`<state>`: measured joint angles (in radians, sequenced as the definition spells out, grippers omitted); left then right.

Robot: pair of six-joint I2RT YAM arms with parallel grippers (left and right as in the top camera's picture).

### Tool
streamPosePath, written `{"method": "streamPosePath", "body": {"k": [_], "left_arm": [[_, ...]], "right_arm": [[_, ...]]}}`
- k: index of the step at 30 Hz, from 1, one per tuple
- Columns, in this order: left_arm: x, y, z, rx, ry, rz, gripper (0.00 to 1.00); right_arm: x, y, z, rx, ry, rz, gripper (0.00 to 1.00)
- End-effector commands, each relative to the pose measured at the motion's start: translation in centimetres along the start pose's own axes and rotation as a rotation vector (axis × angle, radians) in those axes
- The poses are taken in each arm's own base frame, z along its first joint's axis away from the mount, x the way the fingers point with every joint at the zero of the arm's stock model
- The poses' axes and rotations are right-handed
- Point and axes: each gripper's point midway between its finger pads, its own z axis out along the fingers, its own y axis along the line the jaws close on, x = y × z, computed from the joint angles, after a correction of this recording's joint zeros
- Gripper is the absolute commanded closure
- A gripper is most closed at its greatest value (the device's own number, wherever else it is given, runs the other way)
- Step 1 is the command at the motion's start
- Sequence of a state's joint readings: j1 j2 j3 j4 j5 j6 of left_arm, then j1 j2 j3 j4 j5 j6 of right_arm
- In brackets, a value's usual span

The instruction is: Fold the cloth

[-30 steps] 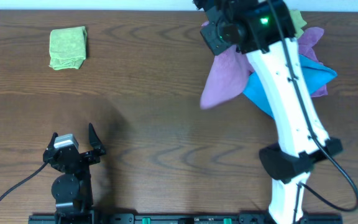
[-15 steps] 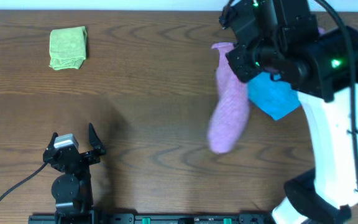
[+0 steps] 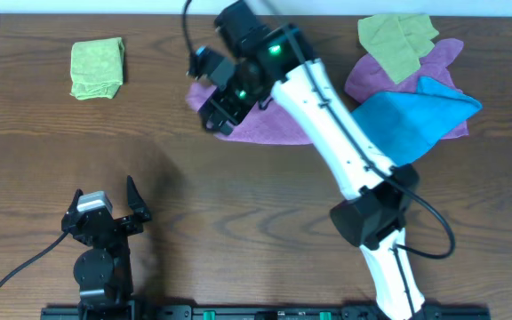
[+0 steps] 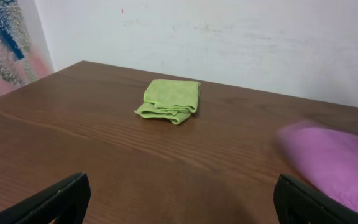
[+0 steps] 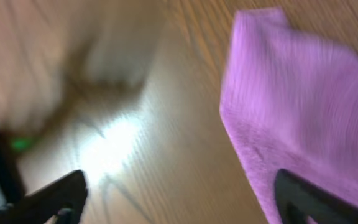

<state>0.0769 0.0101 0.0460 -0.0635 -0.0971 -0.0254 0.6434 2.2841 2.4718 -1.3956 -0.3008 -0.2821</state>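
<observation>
The purple cloth (image 3: 276,127) lies crumpled on the table at upper centre, partly under my right arm. My right gripper (image 3: 210,96) hovers over the cloth's left edge. In the right wrist view it (image 5: 188,199) is open, with bare wood between the fingers and the cloth (image 5: 291,93) beside the right finger. That view is blurred by motion. My left gripper (image 3: 107,201) rests open near the front left, holding nothing. In the left wrist view the cloth (image 4: 334,162) shows as a blurred purple shape at the right, beyond the open gripper (image 4: 185,205).
A folded green cloth (image 3: 97,68) (image 4: 169,101) lies at the back left. At the back right is a pile: a green cloth (image 3: 396,40), a second purple cloth (image 3: 372,80) and a bright blue cloth (image 3: 416,116).
My right arm swung left from the pile with the purple cloth, then its gripper opened and let go; the cloth now lies on the table. The left arm has not moved.
</observation>
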Motion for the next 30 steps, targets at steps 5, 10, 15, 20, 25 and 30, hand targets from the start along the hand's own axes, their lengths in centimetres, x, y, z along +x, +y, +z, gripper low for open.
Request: {"method": "streamPosePath", "body": {"k": [5,10,15,20,25,30], "left_arm": [[1.9,0.4,0.2,-0.018,0.043,0.010,0.05],[1.9,0.4,0.2,-0.017,0.044,0.010,0.05],[1.9,0.4,0.2,-0.017,0.044,0.010,0.04],[1.9,0.4,0.2,-0.017,0.044,0.010,0.05],[1.9,0.4,0.2,-0.018,0.043,0.010,0.05],[1.9,0.4,0.2,-0.017,0.043,0.010,0.05]], "right_arm": [[1.8,-6.1,-3.8,0.231,0.014,0.080,0.01],[6.1,-9.2,-1.4,0.240,0.138,0.163,0.06],[11.9,-10.6,1.0,0.202,0.294,0.300,0.18],[17.5,-12.8,0.7,0.193,0.400,0.571,0.20],[19.7,-12.8,1.6,0.034,0.381,0.693,0.21],[18.6,-12.5,3.9,-0.132,0.243,0.751,0.20]]}}
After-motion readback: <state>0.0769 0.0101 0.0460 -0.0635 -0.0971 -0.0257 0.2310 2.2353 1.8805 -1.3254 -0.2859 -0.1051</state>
